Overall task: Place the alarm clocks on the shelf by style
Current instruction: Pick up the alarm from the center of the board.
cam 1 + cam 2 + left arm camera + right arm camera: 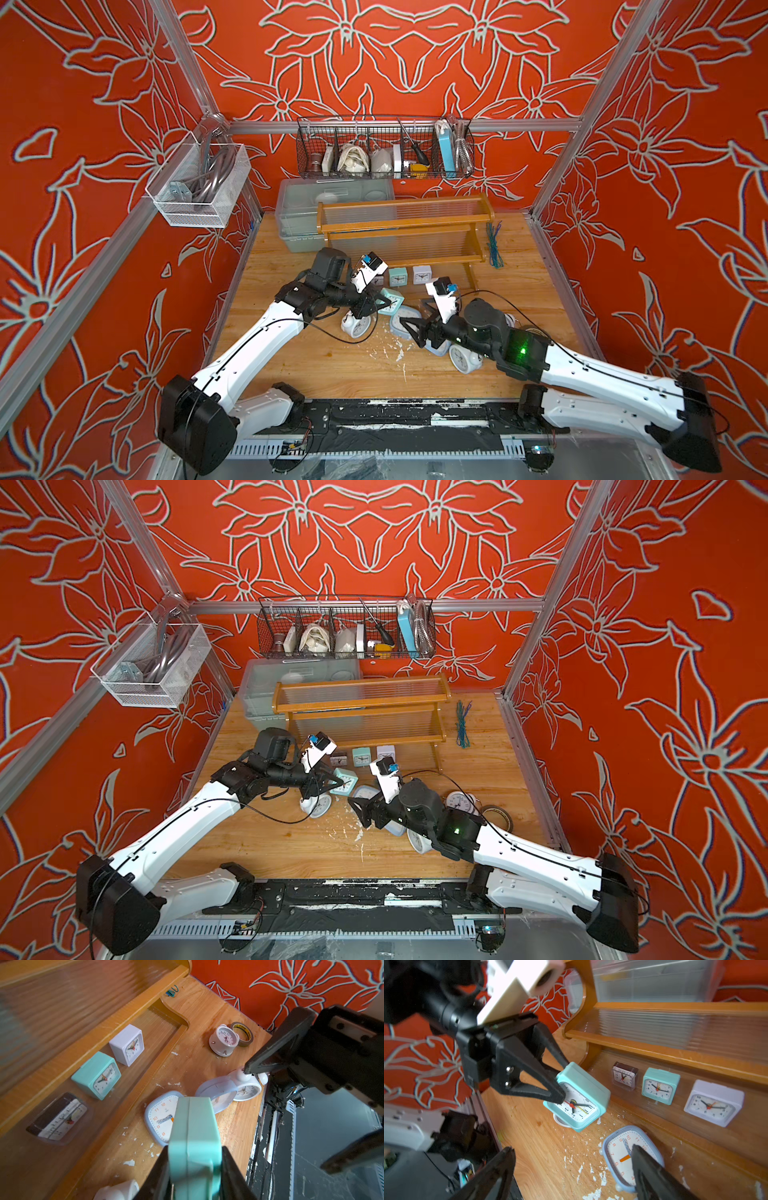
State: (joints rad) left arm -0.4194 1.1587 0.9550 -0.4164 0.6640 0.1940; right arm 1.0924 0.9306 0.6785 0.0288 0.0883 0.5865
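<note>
Right wrist, L arm (452,1016) low, fingers (537,1089) pinch teal clock (588,1086), prob. airborne

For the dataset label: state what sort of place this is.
Probably a robot test cell, not a home: an aluminium frame carries printed floral walls, and a left arm and right arm are mounted at the front of a wooden table staged with a shelf.

Robot test cell, laboratory type. Enclosed by an aluminium frame (519,124) lined with red floral panels (83,174). A wooden tabletop (332,365) is fitted inside, with two arms (249,345) mounted at its front edge. A wire basket (384,145) and a mesh bin (199,208) are hung on the rails.
</note>
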